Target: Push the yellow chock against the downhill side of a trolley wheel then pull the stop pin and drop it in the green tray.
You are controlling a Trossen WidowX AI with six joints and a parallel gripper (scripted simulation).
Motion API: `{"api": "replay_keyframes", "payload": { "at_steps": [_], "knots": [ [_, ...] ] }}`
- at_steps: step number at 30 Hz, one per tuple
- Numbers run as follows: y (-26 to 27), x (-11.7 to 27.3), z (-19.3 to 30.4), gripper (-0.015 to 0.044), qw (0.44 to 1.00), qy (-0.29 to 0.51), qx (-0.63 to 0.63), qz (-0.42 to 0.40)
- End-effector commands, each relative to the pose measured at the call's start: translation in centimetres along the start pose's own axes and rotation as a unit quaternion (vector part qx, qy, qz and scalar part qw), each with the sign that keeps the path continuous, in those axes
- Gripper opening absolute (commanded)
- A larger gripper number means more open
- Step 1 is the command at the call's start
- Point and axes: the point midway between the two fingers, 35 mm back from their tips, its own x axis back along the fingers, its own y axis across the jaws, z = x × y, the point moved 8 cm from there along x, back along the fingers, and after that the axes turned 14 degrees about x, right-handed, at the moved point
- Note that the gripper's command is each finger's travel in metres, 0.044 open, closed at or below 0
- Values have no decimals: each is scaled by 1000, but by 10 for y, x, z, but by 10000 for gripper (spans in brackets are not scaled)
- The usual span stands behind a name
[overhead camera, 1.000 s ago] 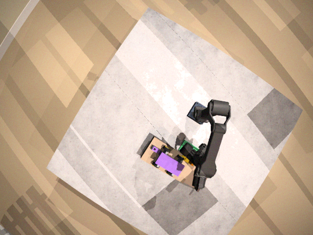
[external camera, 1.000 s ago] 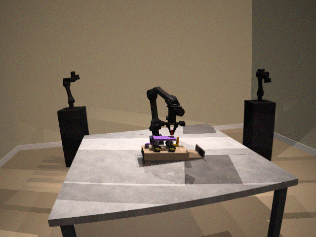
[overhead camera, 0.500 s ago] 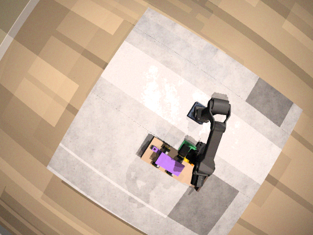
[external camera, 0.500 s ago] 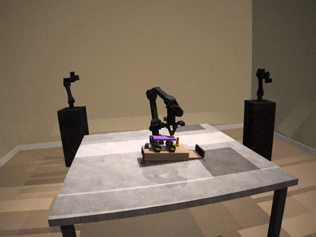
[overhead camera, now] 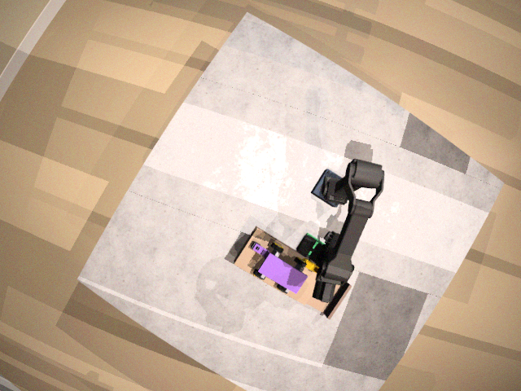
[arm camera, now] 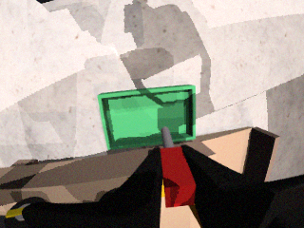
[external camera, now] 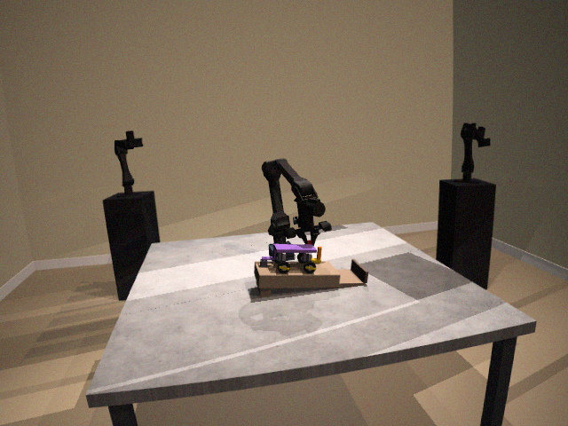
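My gripper (external camera: 309,239) (arm camera: 170,152) is shut on the red-headed stop pin (external camera: 310,242) (arm camera: 179,177). The pin's grey shaft points away from the fingers and overlaps the near rim of the green tray (overhead camera: 315,238) (arm camera: 147,89) in the wrist view. No other pin shows in the tray. The purple-decked trolley (overhead camera: 282,271) (external camera: 293,248) stands on the ramp (overhead camera: 310,296) (external camera: 298,280) (arm camera: 228,149). The yellow chock (overhead camera: 310,264) with its upright orange handle (external camera: 319,253) is at the downhill side of a trolley wheel; whether they touch is unclear.
A dark end board (overhead camera: 337,300) (external camera: 359,271) (arm camera: 260,154) stands at the ramp's low end. The tray lies beside the ramp's long side. The arm's base (overhead camera: 328,187) is behind the tray. Two other arms stand on black pedestals (external camera: 132,238) (external camera: 465,224) beyond the table.
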Motion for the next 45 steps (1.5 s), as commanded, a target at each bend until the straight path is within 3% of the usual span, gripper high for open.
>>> {"api": "replay_keyframes", "payload": {
  "at_steps": [1,16,24,45],
  "knots": [
    [1,-11,-1,0,1000,8,1,27],
    [-14,-53,2,0,999,11,2,36],
    [-10,-53,1,190,999,11,2,36],
    [7,-59,-3,190,999,11,2,35]
  ]
}}
